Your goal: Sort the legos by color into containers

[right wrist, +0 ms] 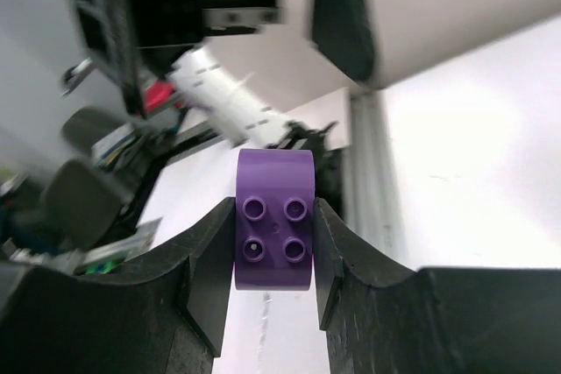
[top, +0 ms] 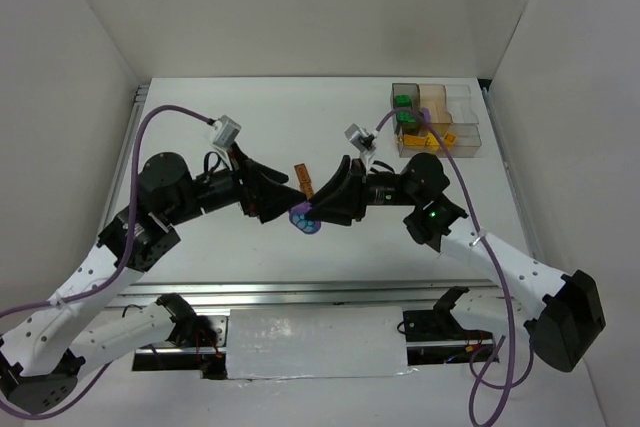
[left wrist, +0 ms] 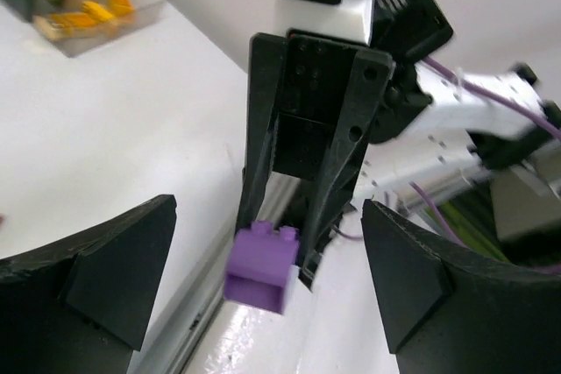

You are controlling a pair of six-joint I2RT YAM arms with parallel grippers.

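My right gripper (top: 320, 211) is shut on a purple lego (top: 304, 218) and holds it above the table's middle. In the right wrist view the studded brick (right wrist: 273, 232) sits clamped between both fingers (right wrist: 209, 262). My left gripper (top: 283, 209) faces it, open and empty. In the left wrist view the purple brick (left wrist: 260, 265) hangs from the right gripper's black fingers (left wrist: 307, 155), between my wide-open left fingers (left wrist: 114, 278). I cannot tell if they touch it. The compartment tray (top: 455, 99) stands at the far right and holds green legos (top: 404, 117) and yellow-orange legos (top: 442, 138).
A brown-orange lego (top: 304, 180) lies on the table just behind the two grippers. The tray also shows at the top left of the left wrist view (left wrist: 140, 15). White walls enclose the table on the left, back and right.
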